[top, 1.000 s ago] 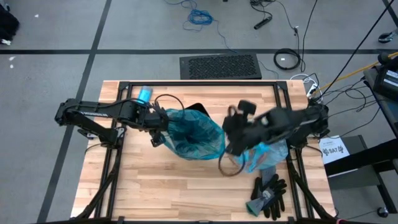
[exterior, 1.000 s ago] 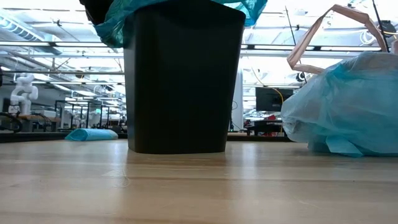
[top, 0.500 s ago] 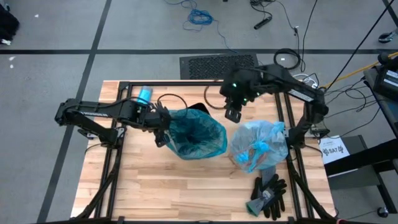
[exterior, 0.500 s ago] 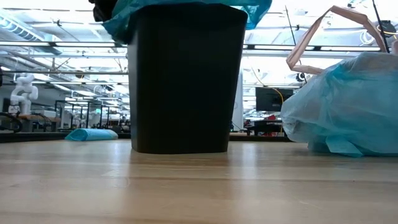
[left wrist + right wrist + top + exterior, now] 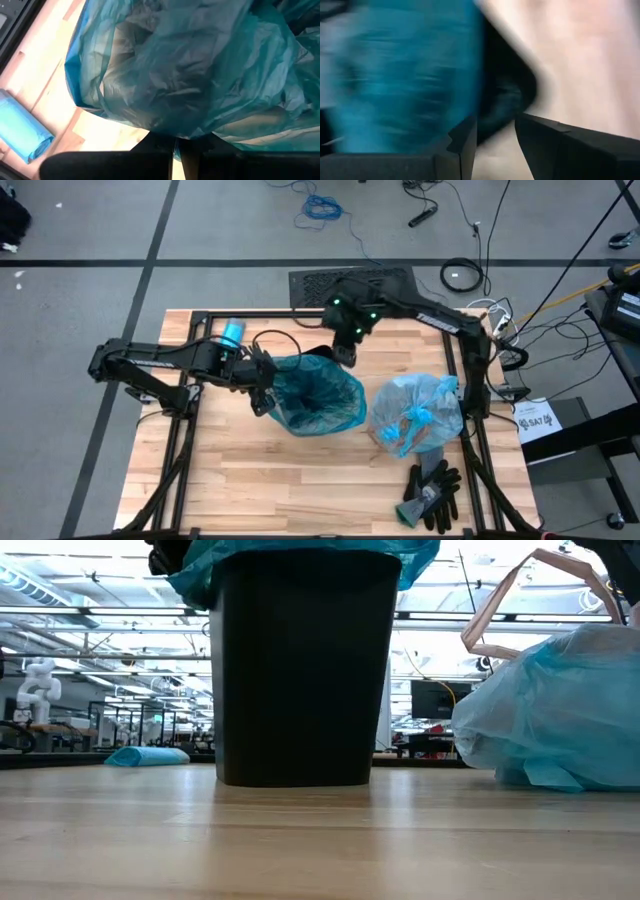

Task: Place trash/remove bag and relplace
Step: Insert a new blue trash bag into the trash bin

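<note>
A black bin (image 5: 322, 358) (image 5: 305, 670) stands on the table, lined with a darker teal-green bag (image 5: 312, 392) (image 5: 300, 554) draped over its rim. The pale sky-blue bag (image 5: 418, 415) (image 5: 560, 710), filled with trash, rests on the table right of the bin. My left gripper (image 5: 262, 387) (image 5: 175, 146) is at the bin's left rim, shut on the teal-green bag (image 5: 190, 65). My right gripper (image 5: 345, 352) (image 5: 495, 142) hovers open above the bin's far right rim, the teal-green bag (image 5: 405, 75) beside its fingers. My left gripper pinches the teal-green bag's draped plastic (image 5: 170, 131) between its two shut fingers at the bin's left rim. It points steeply down, its arm reaching in from the table's left. The bunched plastic spreads away over the bin's opening, and how many layers it holds does not show.
Black-and-grey gloves (image 5: 432, 492) lie near the table's near right corner. A light-blue roll (image 5: 232, 332) (image 5: 145, 755) lies at the far left. A loop of brown strap (image 5: 540, 590) stands above the pale bag. Bare wood lies along the near edge.
My right gripper has swung from above the pale sky-blue bag toward the far edge, then left to the bin's far right rim. The pale bag stays on the table. In the low view the bin has slid slightly to the right.
</note>
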Controlling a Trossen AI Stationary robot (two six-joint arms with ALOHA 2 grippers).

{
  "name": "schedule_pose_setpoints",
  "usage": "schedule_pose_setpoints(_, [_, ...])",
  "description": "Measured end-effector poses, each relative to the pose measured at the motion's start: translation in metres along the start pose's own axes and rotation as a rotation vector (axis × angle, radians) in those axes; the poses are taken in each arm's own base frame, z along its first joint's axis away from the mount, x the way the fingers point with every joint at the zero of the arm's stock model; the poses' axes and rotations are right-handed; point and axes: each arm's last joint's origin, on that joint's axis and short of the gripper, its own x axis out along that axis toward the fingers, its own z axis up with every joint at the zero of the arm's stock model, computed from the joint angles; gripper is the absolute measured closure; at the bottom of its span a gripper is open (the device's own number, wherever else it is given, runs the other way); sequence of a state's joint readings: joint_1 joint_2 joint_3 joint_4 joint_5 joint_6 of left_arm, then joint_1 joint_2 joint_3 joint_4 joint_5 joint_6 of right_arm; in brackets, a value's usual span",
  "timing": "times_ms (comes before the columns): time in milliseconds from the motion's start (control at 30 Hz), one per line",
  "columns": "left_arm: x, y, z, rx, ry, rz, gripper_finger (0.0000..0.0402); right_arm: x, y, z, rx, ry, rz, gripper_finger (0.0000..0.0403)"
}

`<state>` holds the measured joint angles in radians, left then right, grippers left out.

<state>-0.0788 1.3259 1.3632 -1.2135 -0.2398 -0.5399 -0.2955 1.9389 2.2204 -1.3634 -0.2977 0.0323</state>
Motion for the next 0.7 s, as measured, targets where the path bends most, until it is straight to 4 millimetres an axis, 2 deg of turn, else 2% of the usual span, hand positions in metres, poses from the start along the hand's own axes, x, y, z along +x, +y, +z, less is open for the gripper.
schedule_pose_setpoints(133, [0.000,0.000,0.000,-0.005,0.000,0.000,0.0384,0.018,0.011,0.006,-0.029,0.014,0.218,0.0275])
schedule_pose_setpoints(233, [0.000,0.000,0.000,-0.004,0.000,0.000,0.0384,0.023,0.016,0.006,-0.031,0.026,0.211,0.0275])
schedule_pose_setpoints(433, [0.000,-0.001,-0.001,-0.024,0.020,-0.030,0.0380,0.019,0.020,0.007,-0.011,-0.002,0.196,0.0275])
schedule_pose_setpoints(567, [0.000,-0.001,-0.002,-0.021,0.049,-0.058,0.0351,0.019,0.020,0.007,0.022,0.002,0.196,0.0275])
schedule_pose_setpoints(700, [0.000,0.000,-0.003,-0.014,0.060,-0.051,0.0298,0.019,0.022,0.007,0.040,0.005,0.198,0.0275])
